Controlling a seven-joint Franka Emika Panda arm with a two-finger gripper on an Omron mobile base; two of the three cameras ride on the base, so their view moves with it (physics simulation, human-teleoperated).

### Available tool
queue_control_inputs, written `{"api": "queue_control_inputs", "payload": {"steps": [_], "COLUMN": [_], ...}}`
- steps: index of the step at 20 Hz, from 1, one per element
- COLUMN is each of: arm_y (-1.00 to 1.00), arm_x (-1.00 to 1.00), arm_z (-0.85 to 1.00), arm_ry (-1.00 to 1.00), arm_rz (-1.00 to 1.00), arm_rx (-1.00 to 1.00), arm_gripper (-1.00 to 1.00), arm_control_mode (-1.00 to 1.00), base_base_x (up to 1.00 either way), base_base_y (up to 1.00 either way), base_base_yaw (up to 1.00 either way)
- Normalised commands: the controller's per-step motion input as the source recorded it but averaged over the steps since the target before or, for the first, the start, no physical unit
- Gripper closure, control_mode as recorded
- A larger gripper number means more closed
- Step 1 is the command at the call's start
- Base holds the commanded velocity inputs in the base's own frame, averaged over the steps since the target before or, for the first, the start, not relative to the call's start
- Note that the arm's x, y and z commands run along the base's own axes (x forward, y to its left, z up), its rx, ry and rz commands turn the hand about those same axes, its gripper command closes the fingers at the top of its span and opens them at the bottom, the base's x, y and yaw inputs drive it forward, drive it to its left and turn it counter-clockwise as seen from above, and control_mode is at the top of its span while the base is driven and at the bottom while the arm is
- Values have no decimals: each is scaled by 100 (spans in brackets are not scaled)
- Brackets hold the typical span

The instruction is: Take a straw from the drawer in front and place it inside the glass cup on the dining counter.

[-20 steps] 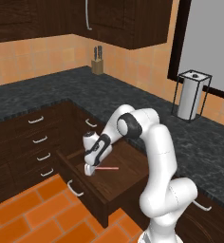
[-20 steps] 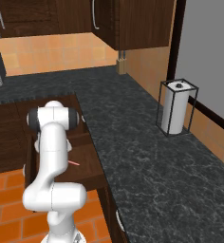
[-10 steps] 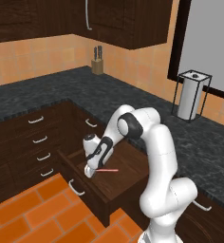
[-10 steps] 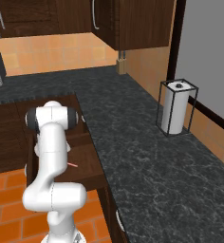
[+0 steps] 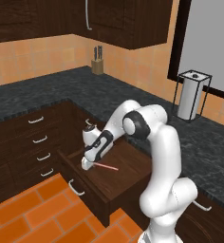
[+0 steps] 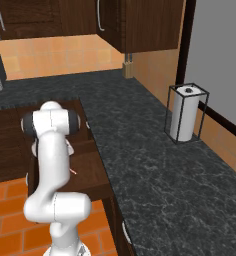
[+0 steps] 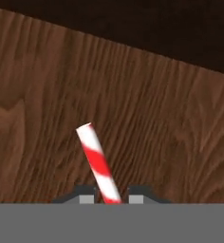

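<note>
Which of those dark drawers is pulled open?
The drawer directly under the pincer, holding the straw; the handled drawers stacked at left are shut.

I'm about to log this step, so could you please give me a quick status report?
Gripper down in the open drawer, shut on the straw. Straw low over the drawer floor, not lifted out yet. Nothing in the way.

1. Orange tiled floor (image 5: 28,213) at 7 o'clock.
2. Black speckled countertop (image 6: 155,165) runs toward 12, carrying a paper towel holder (image 5: 192,95).
3. Dark wall cabinets (image 5: 128,21) above orange tiled wall (image 5: 42,54).
</note>
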Motion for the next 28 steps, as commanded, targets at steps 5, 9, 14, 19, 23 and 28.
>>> {"api": "queue_control_inputs", "payload": {"steps": [5,9,14,19,23,28], "arm_y": [-8,-17,-33,-25,-16,-36], "arm_x": [-30,-35,-49,-68,-54,-53], "arm_z": [100,100,100,100,89,29], "arm_ry": [0,1,3,-9,-17,-17], "arm_rz": [-27,-27,-29,-18,-6,0], "arm_rx": [14,19,11,1,-3,-1], "arm_gripper": [100,100,100,100,100,100], "arm_control_mode": [-100,-100,-100,-100,-100,-100], "base_base_x": [0,0,0,0,0,0], "base_base_y": [0,0,0,0,0,0], "base_base_yaw": [0,0,0,0,0,0]}}
